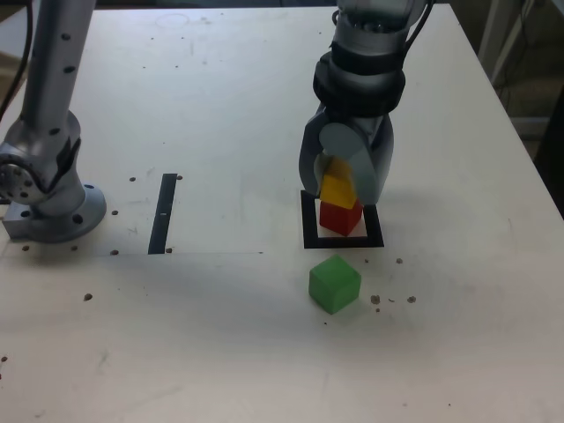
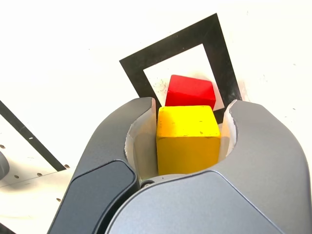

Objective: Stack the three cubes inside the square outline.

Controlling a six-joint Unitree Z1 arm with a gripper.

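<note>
Red cube [image 1: 340,217] sits inside the square outline [image 1: 308,225]. The gripper [image 1: 339,185] clamps the yellow cube [image 1: 337,188] on it. Green cube [image 1: 334,284], nearer the tabletop's front edge, remains: 1 of 3 placed.

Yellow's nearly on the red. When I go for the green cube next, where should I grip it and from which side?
Judging from the exterior view, come straight down on the green cube and close on two opposite vertical faces. It rests flat on the table, turned diagonally to the square outline, so rotate the wrist to match. All sides look clear; the stack lies behind it.
</note>
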